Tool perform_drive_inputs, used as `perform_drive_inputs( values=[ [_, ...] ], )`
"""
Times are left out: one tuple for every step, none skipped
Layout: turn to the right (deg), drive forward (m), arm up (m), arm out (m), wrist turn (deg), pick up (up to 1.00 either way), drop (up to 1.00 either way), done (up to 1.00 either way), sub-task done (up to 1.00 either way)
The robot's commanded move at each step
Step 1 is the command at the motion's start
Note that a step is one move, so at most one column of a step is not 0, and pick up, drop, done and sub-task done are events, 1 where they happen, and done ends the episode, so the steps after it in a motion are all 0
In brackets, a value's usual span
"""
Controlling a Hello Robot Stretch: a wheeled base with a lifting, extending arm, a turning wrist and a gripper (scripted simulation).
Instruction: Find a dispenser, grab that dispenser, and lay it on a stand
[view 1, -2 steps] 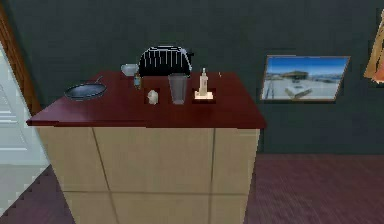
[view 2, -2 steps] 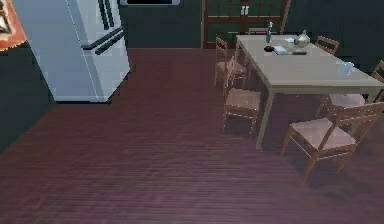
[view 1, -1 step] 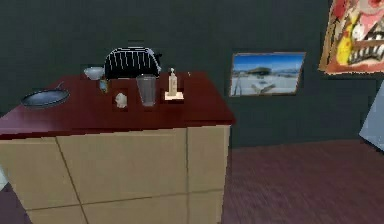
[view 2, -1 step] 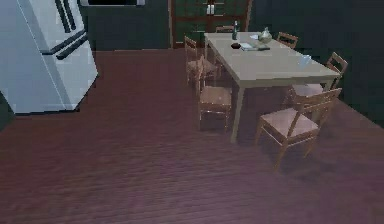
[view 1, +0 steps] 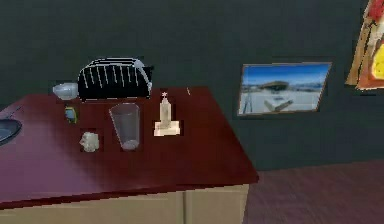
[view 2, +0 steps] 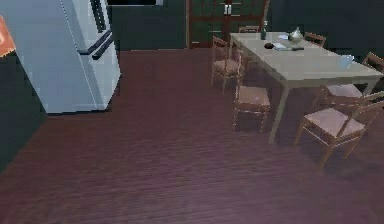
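Pale upright thing (view 1: 166, 115): narrow top and flat square base. It stands mid dark red worktop (view 1: 205, 150), toward the right edge. Whether it is the dispenser cannot be told.
Fingers: their state cannot be told.
Glass tumbler (view 1: 126, 127): upright, just left of it; contents unclear.
Pale lump (view 1: 90, 142): left of the tumbler, shape unclear.
Small green thing (view 1: 70, 114): too small to name.
Grey bowl (view 1: 65, 90): back left corner, inside hidden.
Toaster (view 1: 115, 78): at the back edge.
Dark dish (view 1: 6, 130): cut off at the left edge.
Framed picture (view 1: 285, 88): on the wall beyond.
Long pale table (view 2: 320, 70): chairs (view 2: 252, 98) around it; small things at its far end cannot be named.
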Motion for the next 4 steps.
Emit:
perform_drive_inputs(
  values=[
    [-45.0, 0.0, 0.0, 0.0, 0.0, 0.0, 0.0, 0.0, 0.0],
    [-45.0, 0.0, 0.0, 0.0, 0.0, 0.0, 0.0, 0.0, 0.0],
    [0.0, 0.0, 0.5, 0.0, 0.0, 0.0, 0.0, 0.0, 0.0],
    [0.0, 0.0, 0.38, 0.0, 0.0, 0.0, 0.0, 0.0, 0.0]
  ],
)
